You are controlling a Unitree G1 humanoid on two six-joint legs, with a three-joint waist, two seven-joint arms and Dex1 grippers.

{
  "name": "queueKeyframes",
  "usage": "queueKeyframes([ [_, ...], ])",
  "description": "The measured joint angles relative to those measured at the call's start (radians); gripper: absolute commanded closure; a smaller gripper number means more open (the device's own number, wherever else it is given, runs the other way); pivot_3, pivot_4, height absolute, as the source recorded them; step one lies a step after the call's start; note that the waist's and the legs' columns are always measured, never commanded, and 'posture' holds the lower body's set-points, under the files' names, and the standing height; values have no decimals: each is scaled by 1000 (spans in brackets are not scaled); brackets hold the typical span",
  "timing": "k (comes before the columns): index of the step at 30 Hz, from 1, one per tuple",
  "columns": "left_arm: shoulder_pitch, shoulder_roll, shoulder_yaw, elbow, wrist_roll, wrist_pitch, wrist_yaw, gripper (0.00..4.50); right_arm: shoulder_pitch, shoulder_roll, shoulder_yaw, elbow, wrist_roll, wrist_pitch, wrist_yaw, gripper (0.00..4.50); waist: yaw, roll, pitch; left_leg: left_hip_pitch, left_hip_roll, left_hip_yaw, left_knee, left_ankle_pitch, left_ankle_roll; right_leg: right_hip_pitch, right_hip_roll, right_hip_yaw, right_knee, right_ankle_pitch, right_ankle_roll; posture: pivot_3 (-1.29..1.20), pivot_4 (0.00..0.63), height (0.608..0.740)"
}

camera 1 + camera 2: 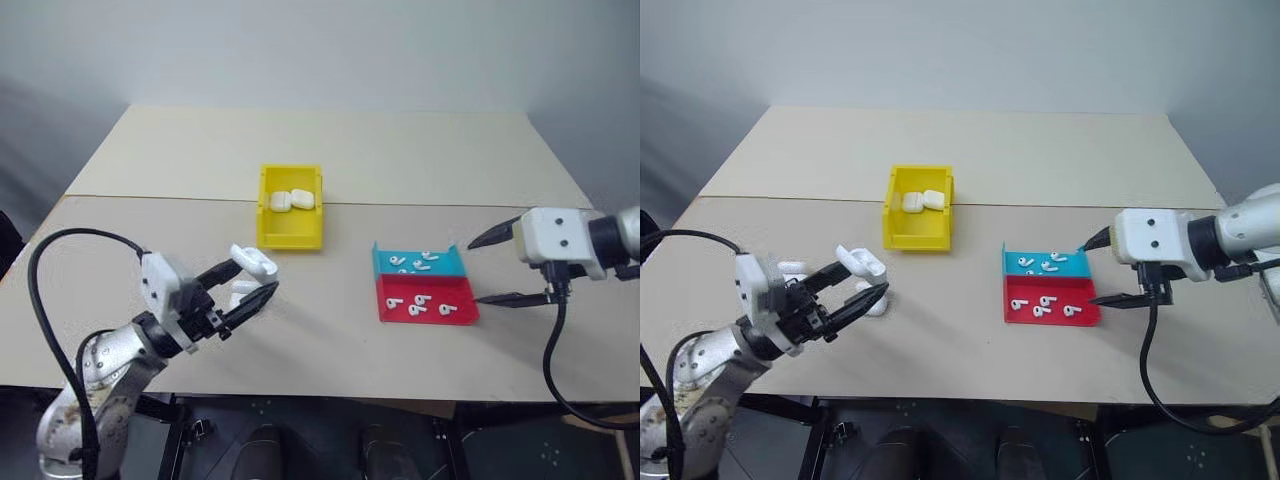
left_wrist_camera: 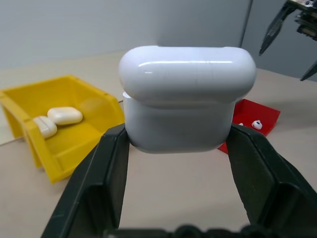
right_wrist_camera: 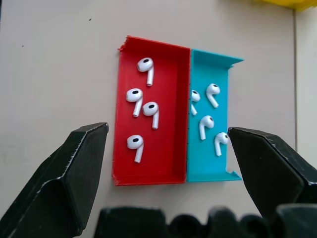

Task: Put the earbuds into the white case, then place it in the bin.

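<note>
Left end effector clamps white case, lid ajar, upright.

beige table, yellow bin, red tray, blue tray

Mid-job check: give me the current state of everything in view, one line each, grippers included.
Left gripper: shut on a glossy white rounded earbud case, lid ajar, lifted off the table.
Right gripper: open, empty, above the trays.
Small yellow plastic bin: holds two closed white cases.
Shallow red tray: four loose white earbuds.
Blue tray: four earbuds.
</note>
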State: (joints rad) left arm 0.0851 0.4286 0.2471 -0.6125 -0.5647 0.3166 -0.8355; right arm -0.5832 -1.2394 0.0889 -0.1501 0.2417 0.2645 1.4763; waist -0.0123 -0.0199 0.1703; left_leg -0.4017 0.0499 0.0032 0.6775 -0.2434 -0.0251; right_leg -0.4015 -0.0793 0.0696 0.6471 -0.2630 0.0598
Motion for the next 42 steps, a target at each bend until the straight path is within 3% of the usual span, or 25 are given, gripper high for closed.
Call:
queueKeyframes([
  [2, 22, -43, -40, 46, 7, -124, -76, 1801, -54, 3, 61, -1, -30, 43, 19, 0, -2, 0, 0, 0, 0, 0, 0, 0, 0, 0, 0, 0, 0, 0, 0, 0, 150, 740],
  [7, 41, -47, -105, 167, 48, -323, -200, 1801, -180, 50, 171, 3, -89, 150, 51, 0, -7, 1, -1, 1, 0, 0, -1, 0, 0, 0, 1, 0, 0, 0, 0, 0, 150, 740],
  [12, 52, -53, -149, 220, 38, -383, -241, 1801, -204, 109, 263, 5, -154, 191, 63, 1212, -1, 1, -1, -1, 1, 0, 0, 0, 0, -2, 1, 0, 0, 0, 0, 0, 150, 740],
  [23, 74, -10, -190, 238, -31, -427, -369, 1801, -181, 165, 340, 68, -312, 184, 30, 1212, -3, 1, -1, -1, 1, 0, 0, 0, 1, -1, 1, 0, 0, 0, 0, 0, 150, 740],
  [26, 73, -6, -190, 238, -46, -423, -369, 1801, -174, 179, 365, 85, -347, 172, 24, 1794, -3, 1, -1, -1, 1, -1, 0, 0, 1, -2, 1, 0, 0, 0, 0, 0, 150, 740],
  [28, 72, -5, -191, 238, -54, -423, -372, 1801, -172, 192, 366, 93, -355, 159, 25, 2441, -3, 1, -1, -1, 1, -1, 0, 0, 1, -2, 1, 0, 0, 0, 0, 0, 150, 740],
  [42, 74, -5, -194, 238, -63, -427, -376, 1801, -158, 264, 372, 175, -429, 103, 3, 2441, -3, 1, -1, -1, 1, -1, 0, 0, 1, -1, 1, 0, 0, 0, 0, 0, 150, 740],
])
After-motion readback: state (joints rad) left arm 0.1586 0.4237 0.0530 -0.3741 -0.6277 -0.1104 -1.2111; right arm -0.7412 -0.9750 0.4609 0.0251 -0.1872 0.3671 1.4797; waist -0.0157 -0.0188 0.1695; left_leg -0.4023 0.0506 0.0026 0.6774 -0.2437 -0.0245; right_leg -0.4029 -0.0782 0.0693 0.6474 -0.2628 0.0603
